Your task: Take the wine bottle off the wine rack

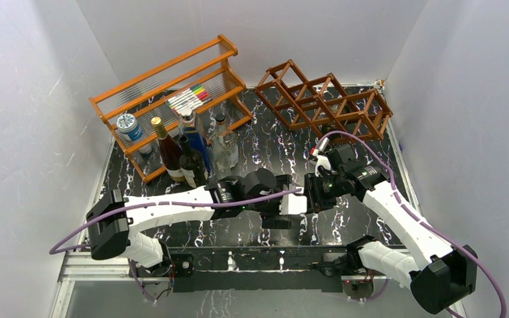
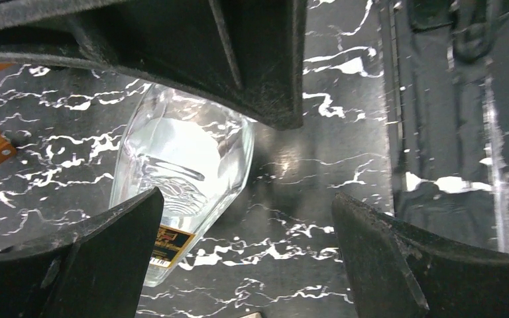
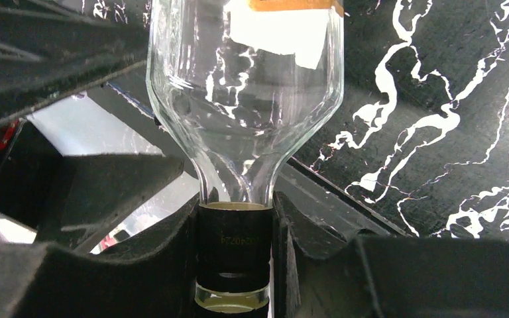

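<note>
Bottles [image 1: 185,156] cluster before the orange shelf [image 1: 162,68], beside the wine rack [image 1: 325,99].

It looked like a robotics lab: plain white panels [image 1: 33,99] boxed in a black marbled tabletop [image 1: 272,139] with two arms [image 1: 172,207] bolted on.
</note>
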You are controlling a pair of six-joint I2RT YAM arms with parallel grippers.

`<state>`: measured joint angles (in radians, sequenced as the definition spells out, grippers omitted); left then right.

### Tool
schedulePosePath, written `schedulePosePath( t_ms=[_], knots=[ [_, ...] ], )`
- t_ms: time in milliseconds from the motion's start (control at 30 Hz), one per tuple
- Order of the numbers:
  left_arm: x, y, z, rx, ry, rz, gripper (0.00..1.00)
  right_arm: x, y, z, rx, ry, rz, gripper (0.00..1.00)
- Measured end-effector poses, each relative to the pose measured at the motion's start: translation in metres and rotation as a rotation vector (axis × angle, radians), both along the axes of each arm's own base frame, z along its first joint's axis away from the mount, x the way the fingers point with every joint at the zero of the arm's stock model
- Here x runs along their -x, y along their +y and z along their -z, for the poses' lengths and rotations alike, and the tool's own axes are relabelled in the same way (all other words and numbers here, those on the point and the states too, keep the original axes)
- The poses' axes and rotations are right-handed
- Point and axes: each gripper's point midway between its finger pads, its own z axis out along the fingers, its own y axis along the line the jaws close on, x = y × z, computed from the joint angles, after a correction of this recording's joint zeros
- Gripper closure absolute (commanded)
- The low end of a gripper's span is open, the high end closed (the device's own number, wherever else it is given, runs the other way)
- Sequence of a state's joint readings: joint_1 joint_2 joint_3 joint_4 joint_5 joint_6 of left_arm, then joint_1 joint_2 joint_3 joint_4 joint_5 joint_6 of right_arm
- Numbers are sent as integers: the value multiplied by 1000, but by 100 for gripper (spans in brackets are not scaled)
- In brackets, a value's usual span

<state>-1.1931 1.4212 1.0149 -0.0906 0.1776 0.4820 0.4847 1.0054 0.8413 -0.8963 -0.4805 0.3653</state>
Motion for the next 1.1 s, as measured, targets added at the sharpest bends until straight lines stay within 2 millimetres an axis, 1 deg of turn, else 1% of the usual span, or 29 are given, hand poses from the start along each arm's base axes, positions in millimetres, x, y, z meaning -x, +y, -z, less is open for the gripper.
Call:
schedulePosePath(
  t_ms=[67, 133, 367, 533, 700, 800, 867, 1000, 1033, 1100],
  knots=[
    [-7, 0, 7, -26, -45, 3, 2, 0, 0, 1, 1, -1, -4, 100],
    [-13, -1, 7, -36, -82, 2, 2, 0, -1, 1, 0, -2, -3, 100],
    [-31, -9, 2, -37, -183, -14, 2, 1, 0, 0, -7, -1, -10, 100],
    [-38, -21, -2, -33, -219, 8, 3, 3, 2, -2, -22, -1, -28, 100],
    [-41, -34, 8, -67, -231, 49, 3, 3, 1, -3, -23, -10, -30, 100],
    [-42, -37, 18, -104, -228, 70, 3, 5, 1, -3, -25, -4, -35, 100],
    [-42, -36, 22, -124, -224, 76, 6, 7, 0, -3, -22, 7, -34, 100],
    [-42, -33, 21, -142, -214, 82, 19, 7, 1, -3, -24, 10, -33, 100],
    [-42, -32, 22, -148, -211, 82, 23, 7, 0, -3, -24, 11, -33, 100],
    [-41, -30, 23, -156, -207, 83, 38, 7, 0, -3, -25, 13, -31, 98]
  ],
)
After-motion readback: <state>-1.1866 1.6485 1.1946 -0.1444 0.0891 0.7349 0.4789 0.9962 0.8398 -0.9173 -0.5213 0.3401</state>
